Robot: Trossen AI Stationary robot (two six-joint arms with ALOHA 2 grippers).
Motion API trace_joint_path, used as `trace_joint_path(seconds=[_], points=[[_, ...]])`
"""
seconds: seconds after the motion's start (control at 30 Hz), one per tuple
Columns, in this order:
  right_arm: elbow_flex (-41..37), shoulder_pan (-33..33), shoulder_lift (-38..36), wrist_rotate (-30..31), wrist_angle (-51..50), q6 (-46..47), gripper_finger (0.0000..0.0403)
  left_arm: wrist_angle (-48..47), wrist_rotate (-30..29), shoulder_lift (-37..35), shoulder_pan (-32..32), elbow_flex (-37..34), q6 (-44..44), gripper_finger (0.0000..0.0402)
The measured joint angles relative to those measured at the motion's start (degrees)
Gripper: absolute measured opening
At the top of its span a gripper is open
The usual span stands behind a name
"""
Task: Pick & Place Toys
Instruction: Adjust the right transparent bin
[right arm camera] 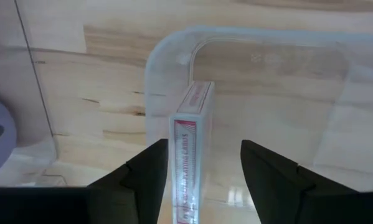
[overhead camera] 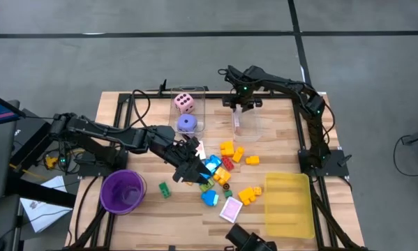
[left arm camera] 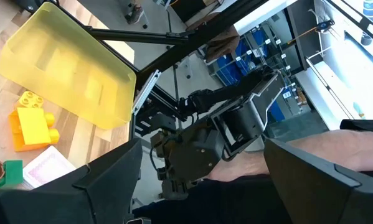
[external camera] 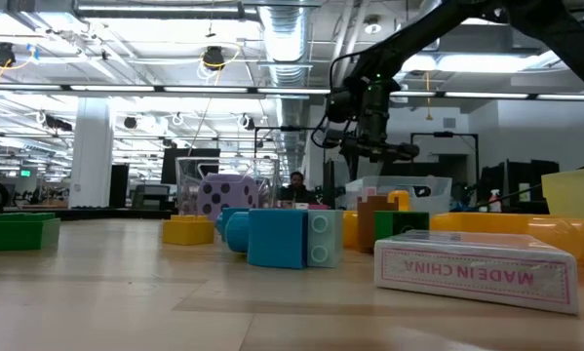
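Observation:
The toys lie in a loose pile mid-table: yellow blocks (overhead camera: 227, 148), an orange block (overhead camera: 249, 194), a blue block (overhead camera: 210, 197), a green piece (overhead camera: 164, 189) and a flat pink-white card pack (overhead camera: 231, 209). My left gripper (overhead camera: 193, 167) hovers open over the pile's left side, pointing almost level, with nothing between its fingers (left arm camera: 111, 180). At the far side my right gripper (overhead camera: 242, 106) points down over a clear box (right arm camera: 174, 50). A pink-white card pack (right arm camera: 189, 155) stands on its narrow edge inside, against the box's wall. The fingers (right arm camera: 146, 180) are apart above it.
A second clear box (overhead camera: 202, 94) at the far middle holds a pink die (overhead camera: 184, 103) and a purple die (overhead camera: 187, 124). A purple cup (overhead camera: 123, 190) stands near left and a yellow tray (overhead camera: 289, 203) near right. Dark frame rails border both table sides.

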Motion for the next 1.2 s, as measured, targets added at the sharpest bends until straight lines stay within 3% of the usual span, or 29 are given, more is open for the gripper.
trace_joint_path(seconds=[0.5, 0.63, 0.9, 1.2], points=[[-0.02, -1.14, -3.13, 10.44, -6.66, -5.32, 0.0184, 0.00, 0.00, 0.00, -0.02, 0.00, 0.00, 0.0333], [-0.02, -1.47, -3.13, 11.89, -6.33, -6.59, 0.0140, 0.01, 0.00, 0.00, -0.02, 0.00, -0.03, 0.0333], [-3.02, -3.62, -3.13, 12.03, -4.22, -8.62, 0.0012, 0.01, -0.04, 0.00, -0.02, 0.00, -1.09, 0.0333], [-9.33, -3.36, -3.08, 10.56, 1.29, -10.07, 0.0002, 0.02, -1.69, 0.00, 0.17, 0.00, -2.42, 0.0333]])
